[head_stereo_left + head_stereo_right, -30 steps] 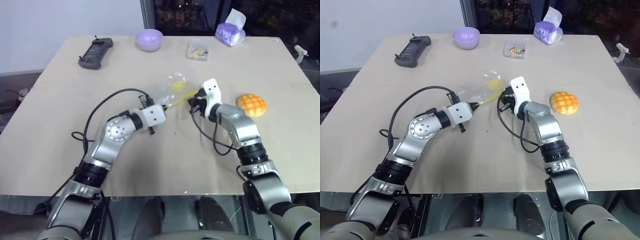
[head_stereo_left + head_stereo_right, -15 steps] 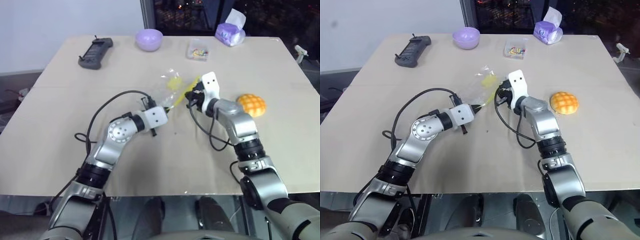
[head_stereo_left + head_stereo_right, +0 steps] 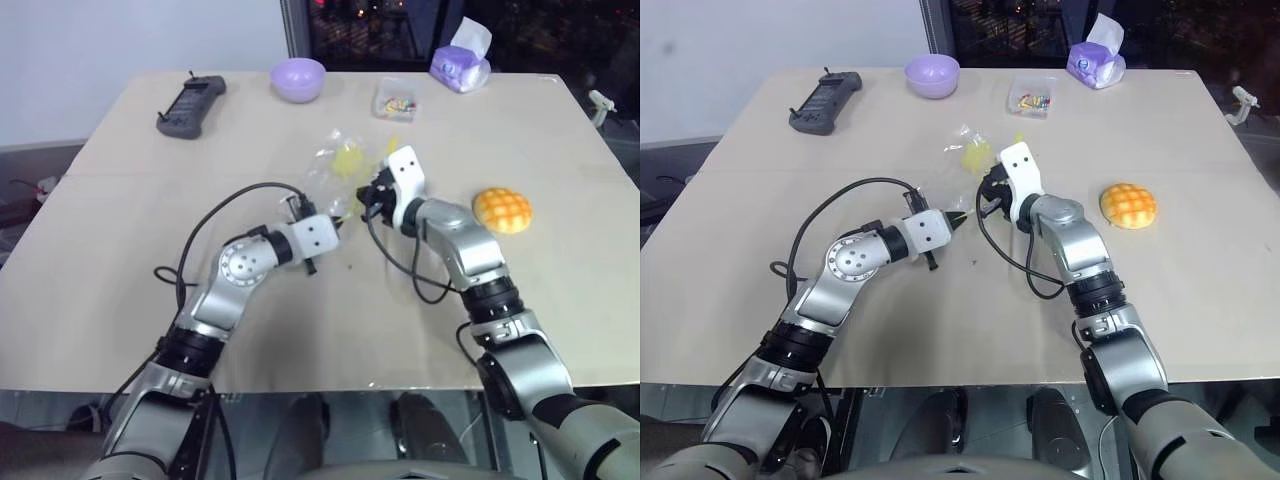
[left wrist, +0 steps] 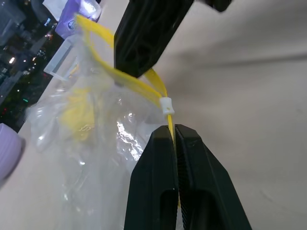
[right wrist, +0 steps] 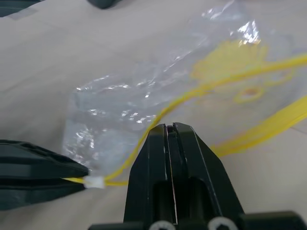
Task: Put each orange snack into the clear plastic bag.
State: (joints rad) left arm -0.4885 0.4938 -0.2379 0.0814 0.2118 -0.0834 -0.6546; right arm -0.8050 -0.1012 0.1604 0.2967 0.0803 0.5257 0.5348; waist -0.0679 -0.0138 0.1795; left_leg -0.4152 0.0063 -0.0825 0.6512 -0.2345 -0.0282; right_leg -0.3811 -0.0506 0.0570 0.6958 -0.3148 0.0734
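The clear plastic bag (image 3: pixel 338 168) stands lifted off the table's middle, with a yellow design printed on it. My left gripper (image 4: pixel 174 128) is shut on the bag's yellow seal strip (image 4: pixel 158 84), just below the white zip slider. My right gripper (image 5: pixel 169 127) is shut on nothing, its fingertips inside the loop of the same strip, and it shows from above (image 3: pixel 368 196) just right of the bag. The two grippers sit close together. The orange snack (image 3: pixel 502 210), a domed bun with a grid top, lies on the table to the right of my right arm, apart from both grippers.
At the table's far side stand a purple bowl (image 3: pixel 298 78), a black handset (image 3: pixel 191 105), a small clear box of colourful bits (image 3: pixel 396 100) and a purple tissue pack (image 3: pixel 460 62). Black cables loop from both wrists over the near table (image 3: pixel 120 300).
My right gripper has moved left and slightly up, closer to my left gripper. The left gripper has stayed almost still.
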